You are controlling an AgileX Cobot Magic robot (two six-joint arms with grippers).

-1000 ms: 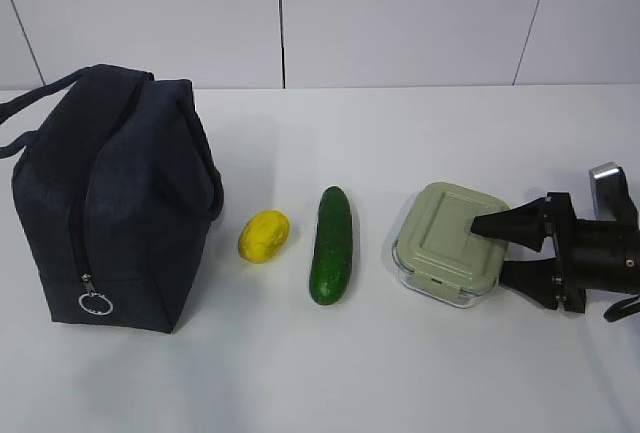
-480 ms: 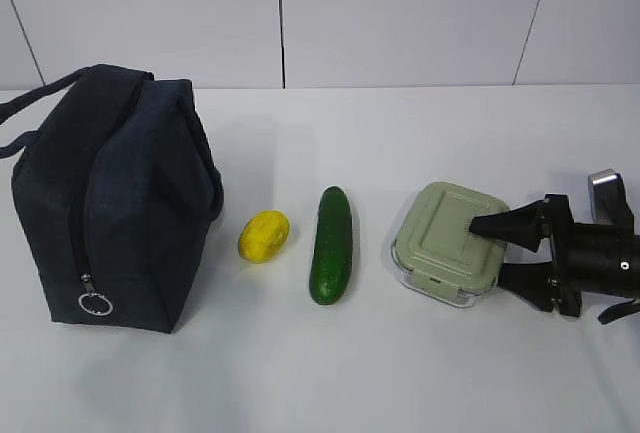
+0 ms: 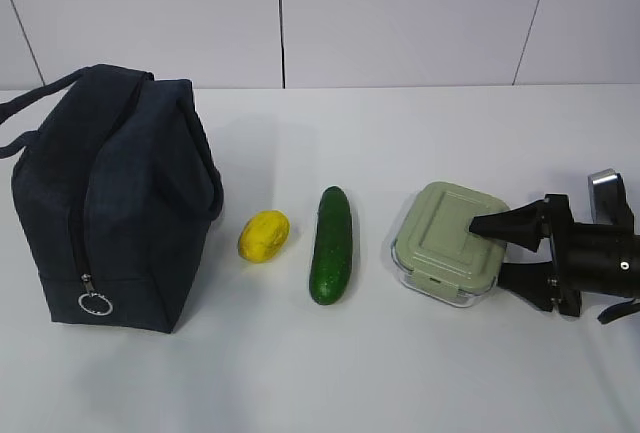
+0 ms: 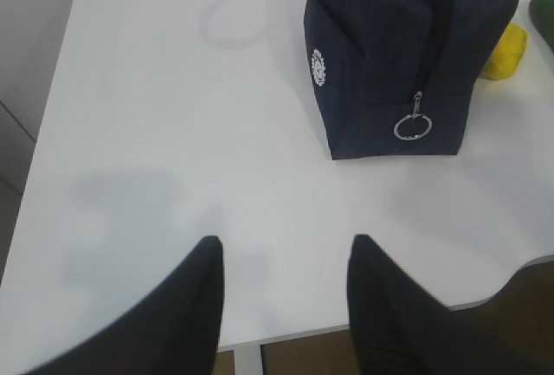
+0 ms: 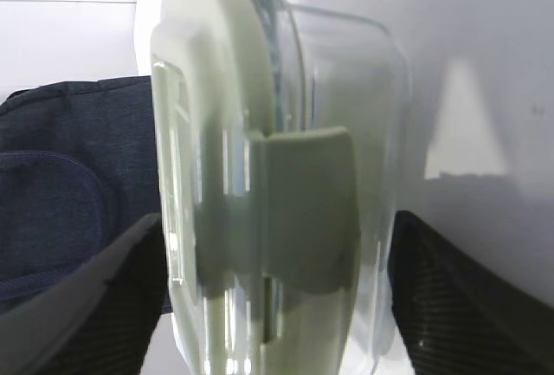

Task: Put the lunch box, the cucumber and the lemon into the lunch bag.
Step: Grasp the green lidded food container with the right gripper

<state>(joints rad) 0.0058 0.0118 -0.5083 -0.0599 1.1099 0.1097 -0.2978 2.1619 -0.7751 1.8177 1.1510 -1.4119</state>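
Observation:
The lunch box, clear with a sage-green lid, rests on the table at the right. My right gripper comes at it from the right. It is open, one finger over the lid and the other low at the box's side. In the right wrist view the lunch box fills the gap between the fingers of the right gripper. The cucumber and the lemon lie left of the box. The navy lunch bag stands at the far left, zipper open. My left gripper is open and empty, short of the lunch bag.
The silver ring pull hangs low on the bag's near face. The table's front edge runs just under the left fingers. A white wall closes the back of the table. The bag's handles loop out to the left.
The right gripper dipped slightly beside the lunch box a second ago and has since stayed still. The box, cucumber, lemon and bag have not moved.

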